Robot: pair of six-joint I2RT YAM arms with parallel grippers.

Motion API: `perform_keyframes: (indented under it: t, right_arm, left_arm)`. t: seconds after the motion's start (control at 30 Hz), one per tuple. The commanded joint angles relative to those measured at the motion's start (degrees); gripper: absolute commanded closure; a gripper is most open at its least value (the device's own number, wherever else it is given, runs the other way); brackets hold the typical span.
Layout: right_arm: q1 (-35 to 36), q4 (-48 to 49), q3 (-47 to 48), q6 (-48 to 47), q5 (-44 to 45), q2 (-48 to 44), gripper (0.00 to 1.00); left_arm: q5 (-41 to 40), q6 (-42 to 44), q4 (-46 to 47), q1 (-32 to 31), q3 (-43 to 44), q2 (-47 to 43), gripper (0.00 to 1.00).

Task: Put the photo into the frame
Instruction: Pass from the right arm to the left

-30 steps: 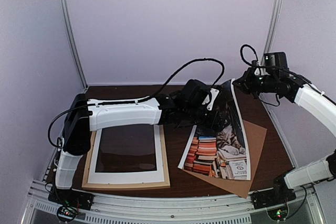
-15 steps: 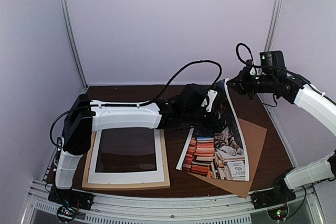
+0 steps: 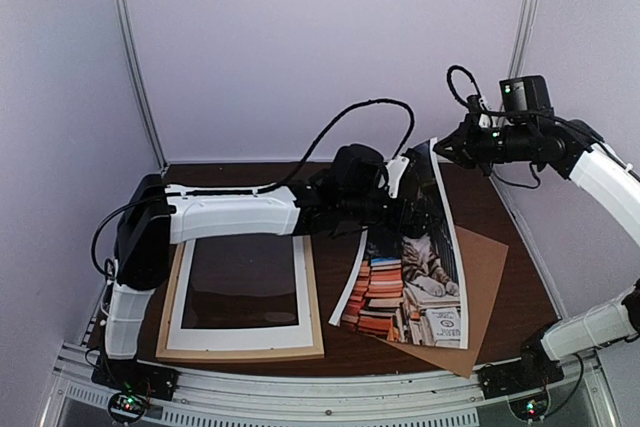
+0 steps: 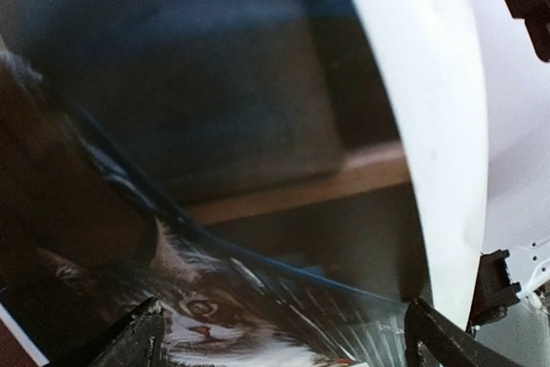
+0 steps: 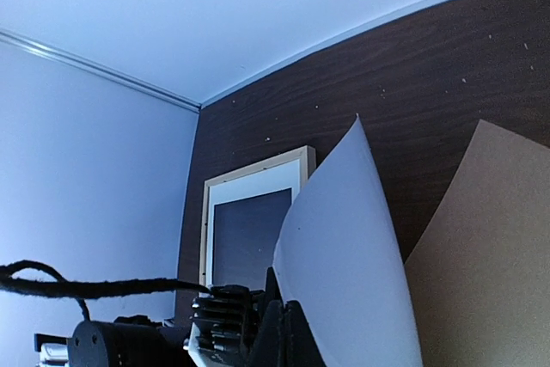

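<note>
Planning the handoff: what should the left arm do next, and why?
Probably close the open left gripper on the photo at its side edge: the right gripper pinches only a top corner, so the sheet hangs curled, beside the frame.

A brown backing board (image 3: pixel 490 277) lies flat on the right half of the dark wood-grain table (image 3: pixel 240 172), 1 corner pointing toward the near metal rail (image 3: pixel 330 387). Plain lilac walls (image 3: pixel 320 47) enclose the table, with 2 aluminium posts (image 3: pixel 135 57) rising at the back corners.

No readable text; marks on photo (image 3: pixel 410 287) books too blurred.
</note>
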Motion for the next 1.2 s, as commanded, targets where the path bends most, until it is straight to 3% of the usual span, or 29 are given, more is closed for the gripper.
perform_keyframes:
  t: [0.0, 0.1, 0.23, 0.5, 0.7, 0.9, 1.17]
  right_arm:
    - [0.4, -8.5, 6.8, -10.2, -1.7, 2.0, 1.00]
    - [0.3, -11.6, 8.0, -14.7, -0.2, 2.0, 1.00]
    - [0.3, -12.6, 8.3, -20.5, -2.7, 1.9, 1.00]
    - [0.2, -15.7, 10.6, -32.2, -13.3, 2.4, 1.00]
    - [0.4, -14.8, 9.4, -34.9, -21.3, 1.1, 1.00]
    - [1.4, -11.0, 5.6, -34.5, -27.0, -1.6, 1.00]
    - [3.5, -12.4, 3.9, -35.9, -28.4, -2.1, 1.00]
  left_arm:
    - [11.9, -0.6, 2.9, 5.6, -3.1, -4.8, 0.03]
    - [15.1, 0.2, 3.3, 8.8, -8.7, -8.3, 0.02]
    - [14.0, 10.7, -2.9, 10.8, -11.4, -13.6, 0.02]
    - [23.4, 35.8, -23.4, 14.3, -5.4, -14.9, 0.03]
    - [25.5, 48.7, -29.6, 14.4, -0.3, -13.5, 0.02]
    - [26.1, 54.5, -30.4, 14.4, 3.4, -12.2, 0.02]
    - [29.9, 60.8, -34.7, 14.4, 11.3, -8.0, 0.03]
